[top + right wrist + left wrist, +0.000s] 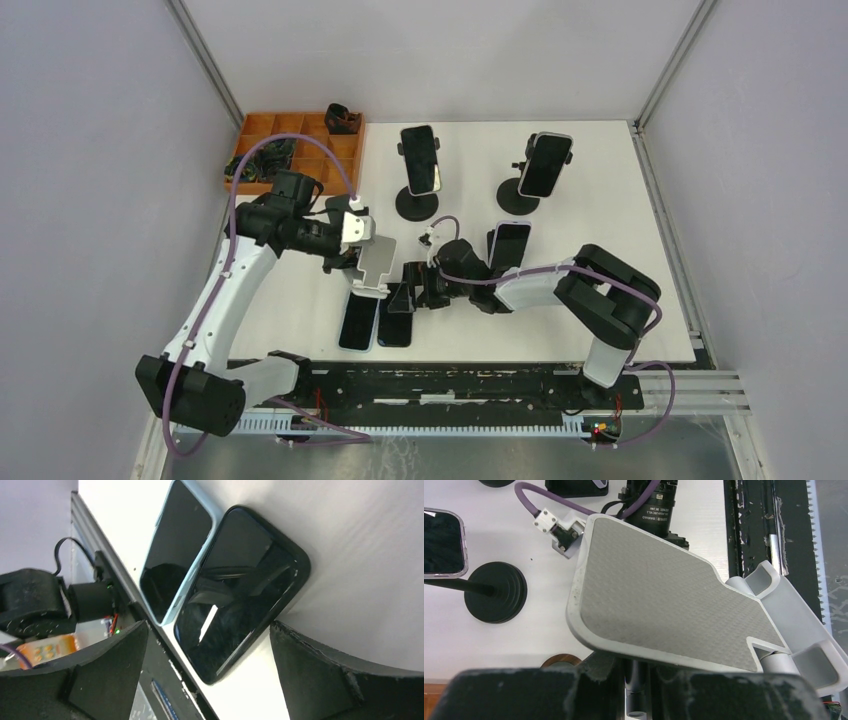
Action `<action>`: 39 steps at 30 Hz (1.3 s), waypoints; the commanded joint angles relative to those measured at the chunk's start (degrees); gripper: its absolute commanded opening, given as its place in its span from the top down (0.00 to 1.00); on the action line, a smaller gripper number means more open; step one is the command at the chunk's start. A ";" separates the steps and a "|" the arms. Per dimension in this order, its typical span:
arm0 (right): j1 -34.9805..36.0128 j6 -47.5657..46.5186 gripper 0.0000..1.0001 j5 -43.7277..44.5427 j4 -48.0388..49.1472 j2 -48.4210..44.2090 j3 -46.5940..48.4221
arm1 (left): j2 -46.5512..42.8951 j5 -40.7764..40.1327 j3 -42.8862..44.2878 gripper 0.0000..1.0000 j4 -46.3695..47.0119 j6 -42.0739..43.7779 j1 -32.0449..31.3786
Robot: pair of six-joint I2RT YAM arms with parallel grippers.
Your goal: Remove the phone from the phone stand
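Observation:
My left gripper [345, 250] is shut on the stem of an empty silver phone stand [378, 262]. The stand's grey padded plate [659, 595] fills the left wrist view, and its stem is pinched between my fingers [589, 690]. A black phone [396, 325] lies flat on the white table, next to a phone in a light blue case [358, 325]. My right gripper [412, 285] is open and empty just above the black phone [240, 605], with one finger [100, 670] on each side of it. The blue-cased phone [175, 555] lies beyond.
Two phones [421, 160] [545, 165] stand on black round-based stands at the back. Another phone [510, 245] sits behind my right arm. An orange compartment tray [262, 140] is at the back left. The table's front edge and a black rail [450, 385] are close to the flat phones.

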 commanded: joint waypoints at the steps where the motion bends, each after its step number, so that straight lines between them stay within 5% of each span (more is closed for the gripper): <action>1: 0.83 0.23 0.02 -5.70 1.90 2.92 -1.12 | 0.59 3.28 1.82 0.97 -0.55 -2.22 0.16; 8: 0.87 -1.08 0.02 -7.11 1.01 1.32 -2.29 | 1.79 3.38 2.97 0.97 -2.59 -0.74 0.16; 17: -2.75 -11.12 0.06 -12.90 -1.91 -18.84 1.40 | 1.05 5.53 2.98 0.96 -5.93 3.58 0.16; 29: -3.23 9.54 0.26 -20.43 31.96 -21.87 -2.75 | -0.78 8.67 1.71 0.95 -7.96 9.02 0.16; 39: 0.65 14.53 0.48 -20.21 38.83 -16.38 1.38 | -2.06 7.87 1.28 0.93 -6.52 8.51 0.16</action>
